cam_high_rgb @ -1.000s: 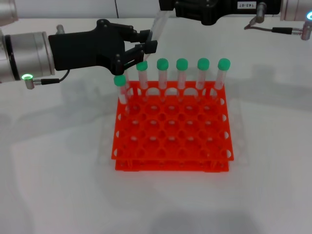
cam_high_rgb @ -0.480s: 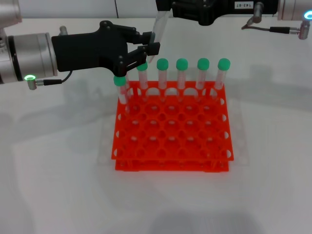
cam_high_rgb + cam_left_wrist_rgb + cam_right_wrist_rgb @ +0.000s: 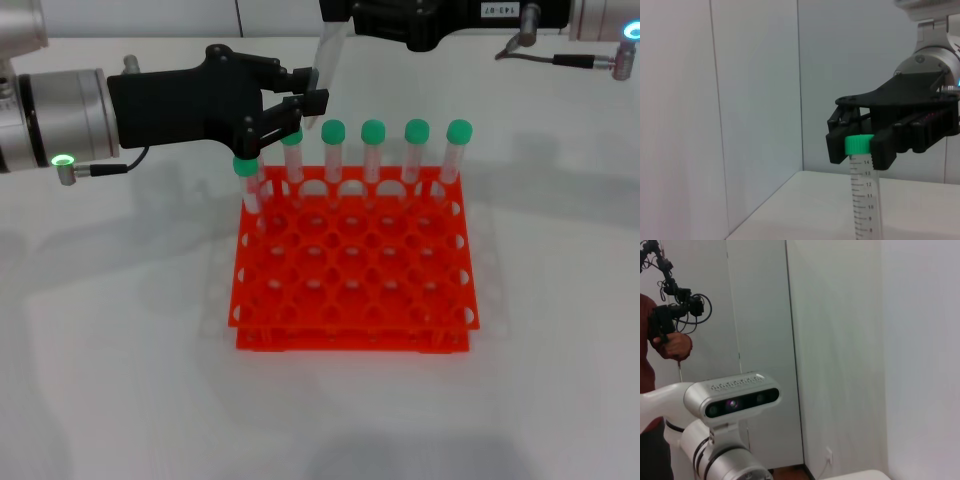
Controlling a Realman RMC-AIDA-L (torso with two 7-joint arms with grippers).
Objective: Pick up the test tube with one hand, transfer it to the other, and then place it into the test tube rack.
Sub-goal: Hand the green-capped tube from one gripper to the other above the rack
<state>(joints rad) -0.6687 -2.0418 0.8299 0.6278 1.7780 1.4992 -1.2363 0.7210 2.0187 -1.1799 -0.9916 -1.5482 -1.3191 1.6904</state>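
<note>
1. Both arms have barely moved since a second ago.
2. Left gripper, black and unlabelled on a silver wrist with a green light, hangs above the rack's (image 3: 352,262) far-left corner, its fingers closed narrow around the tube's lower part.
3. The tube (image 3: 325,55) slants in the air above the far-left corner of the rack, apart from it, its upper end running up to the right gripper at the far edge.
4. In the left wrist view the right gripper (image 3: 860,152) has its black fingers (image 3: 883,154) pressed on either side of the tube's (image 3: 863,200) green cap (image 3: 859,144), so both grippers hold the same tube.
5. Seven other tubes stand in the rack: six (image 3: 373,152) along its far row and one (image 3: 247,185) at the left end of the next row.
</note>
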